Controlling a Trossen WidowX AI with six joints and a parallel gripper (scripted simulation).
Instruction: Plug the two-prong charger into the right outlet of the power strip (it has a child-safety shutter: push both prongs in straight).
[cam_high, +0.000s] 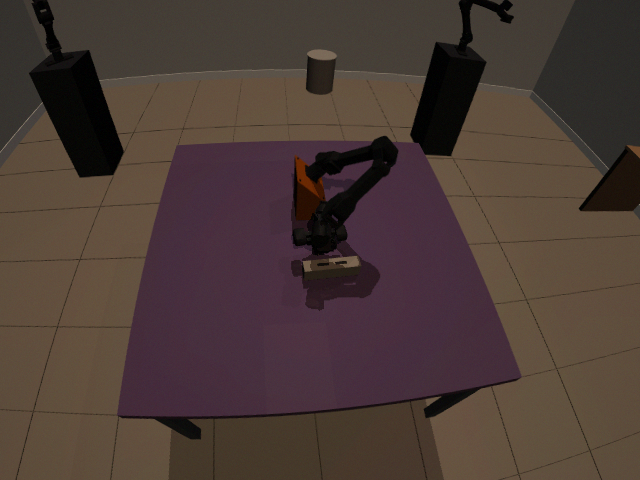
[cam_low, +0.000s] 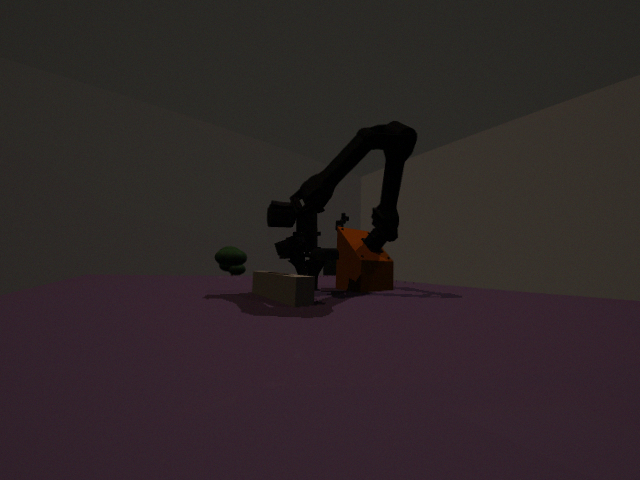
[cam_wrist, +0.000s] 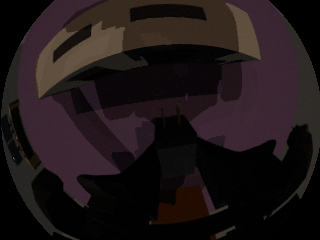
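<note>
A beige power strip (cam_high: 330, 268) (cam_low: 283, 287) (cam_wrist: 143, 34) lies on the purple table (cam_high: 232, 320) with two dark outlets on its top face. My gripper (cam_high: 323, 246) (cam_low: 309, 266) (cam_wrist: 172, 140) points down just behind the strip and close above the table. It is shut on the dark two-prong charger (cam_wrist: 172, 140), whose two thin prongs stick out toward the strip in the wrist view. The prongs are beside the strip, not over an outlet. The charger is hard to tell apart from the dark fingers in the top and exterior views.
The orange arm base (cam_high: 307, 188) (cam_low: 361, 263) stands right behind the gripper. Two black pillars (cam_high: 74, 111) (cam_high: 447, 98), a grey cylinder (cam_high: 321, 70) and a brown board (cam_high: 615, 183) stand on the floor around the table. A green shape (cam_low: 231, 259) shows beyond the table.
</note>
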